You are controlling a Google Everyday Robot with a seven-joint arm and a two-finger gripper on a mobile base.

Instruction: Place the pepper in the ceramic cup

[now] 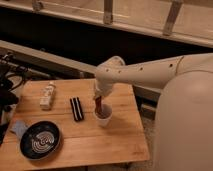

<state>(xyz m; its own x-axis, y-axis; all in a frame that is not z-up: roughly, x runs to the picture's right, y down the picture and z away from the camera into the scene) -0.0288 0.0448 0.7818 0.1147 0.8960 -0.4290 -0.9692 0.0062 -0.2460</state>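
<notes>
Directly above the white ceramic cup [103,116] on the wooden table [115,145], the gripper [98,101] is closed on a red pepper [100,106] whose lower end dips into the cup. Leftward lie a black bar [76,108], a white bottle [48,95] and a dark plate [40,140].

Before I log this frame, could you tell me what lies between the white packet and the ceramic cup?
In the camera view, the black bar lies between white packet and ceramic cup, where the gripper holds the pepper.

table [115,142]: pale matt wood | cup [103,117]: white ceramic | gripper [98,102] over cup | plate [41,140]: dark, glossy
</notes>
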